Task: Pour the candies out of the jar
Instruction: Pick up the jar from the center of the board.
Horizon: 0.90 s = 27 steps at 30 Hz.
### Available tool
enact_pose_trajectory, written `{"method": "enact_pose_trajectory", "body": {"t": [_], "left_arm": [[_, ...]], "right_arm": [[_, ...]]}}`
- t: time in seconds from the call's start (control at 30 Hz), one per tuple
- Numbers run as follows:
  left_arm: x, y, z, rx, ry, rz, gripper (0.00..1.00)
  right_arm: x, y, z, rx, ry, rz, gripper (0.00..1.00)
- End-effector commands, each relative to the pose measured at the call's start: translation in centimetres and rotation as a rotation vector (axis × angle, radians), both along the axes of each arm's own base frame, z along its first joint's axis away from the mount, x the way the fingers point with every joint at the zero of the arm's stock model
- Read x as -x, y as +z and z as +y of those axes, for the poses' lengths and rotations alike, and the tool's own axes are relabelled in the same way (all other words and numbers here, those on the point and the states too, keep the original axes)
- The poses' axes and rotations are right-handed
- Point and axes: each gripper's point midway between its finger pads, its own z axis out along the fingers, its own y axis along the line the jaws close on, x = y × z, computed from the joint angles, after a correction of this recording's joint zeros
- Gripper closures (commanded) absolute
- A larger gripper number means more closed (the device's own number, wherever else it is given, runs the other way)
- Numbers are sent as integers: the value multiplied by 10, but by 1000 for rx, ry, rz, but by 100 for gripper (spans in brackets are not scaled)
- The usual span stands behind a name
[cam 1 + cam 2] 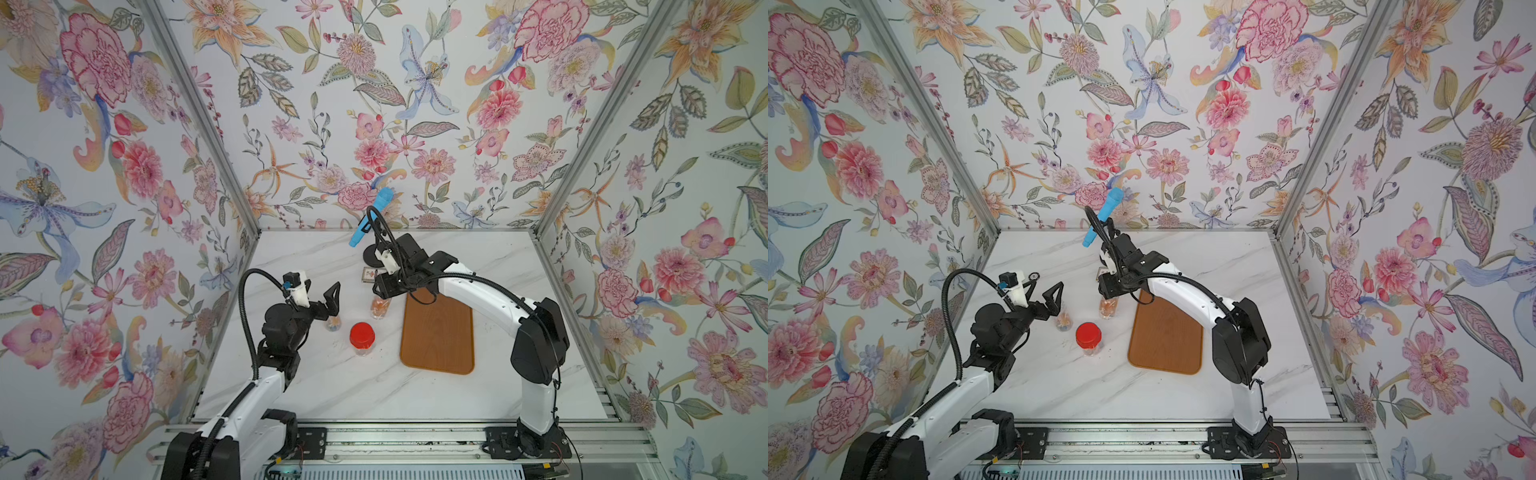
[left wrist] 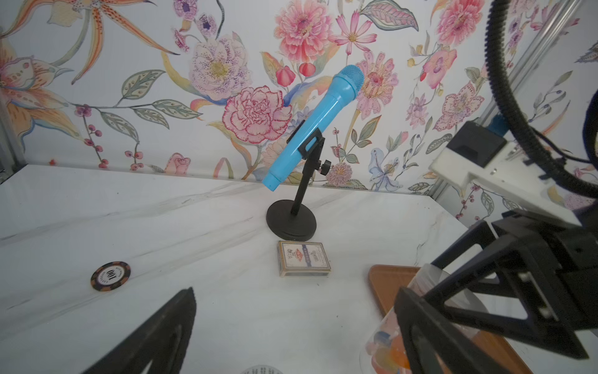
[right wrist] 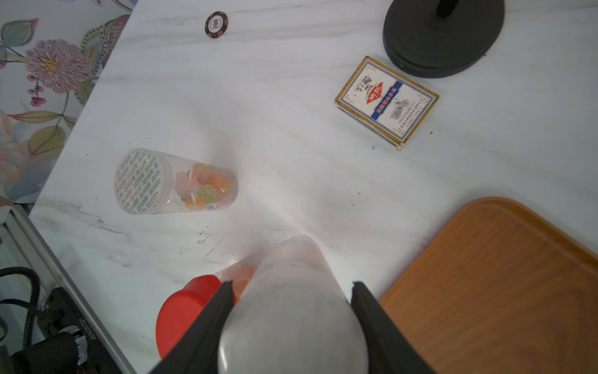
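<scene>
The jar (image 3: 291, 323) is held upright in the right hand (image 3: 293, 285), whose fingers are closed against its clear wall on both sides, at the lower middle of the right wrist view. In both top views it is seen near the centre of the frame. Whether it rests on the counter (image 1: 332, 386) or is just lifted cannot be told. The candies (image 2: 386, 353) lie at its bottom, so nothing is judged to have been poured yet. The grip is taken across the jar's body, presumably so that it can be tipped by a roll of the wrist. Whether a lid is on it cannot be told. A bare wooden board (image 1: 438, 336) lies just beside the jar, to its right in the frame, and is judged the likely pouring place. The left hand (image 1: 322, 291) is spread wide and empty, near a label-capped jar (image 3: 145, 181). A red-lidded jar (image 1: 361, 336) stands just below the centre of the frame.
</scene>
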Motion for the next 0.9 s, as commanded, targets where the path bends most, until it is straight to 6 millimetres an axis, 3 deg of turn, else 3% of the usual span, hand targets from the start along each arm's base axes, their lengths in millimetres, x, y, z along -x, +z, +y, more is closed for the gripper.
{"method": "enact_pose_trajectory", "body": {"t": [0.0,0.23,0.43,0.63,0.87], "left_arm": [[4,28,-35,-44,-150,-114,1],[9,34,-96,-133,-337,-164,1],[14,52,-136,-156,-500,-231,1],[15,67,-163,-157,-600,-297,1],[11,65,-177,-158,-665,-298,1]], "right_arm": [[5,42,-18,-126,19,7,65],[-2,96,-59,-288,6,-6,66],[7,133,-66,-426,83,21,67],[17,148,-66,-482,125,42,68],[27,159,-66,-516,151,50,69]]}}
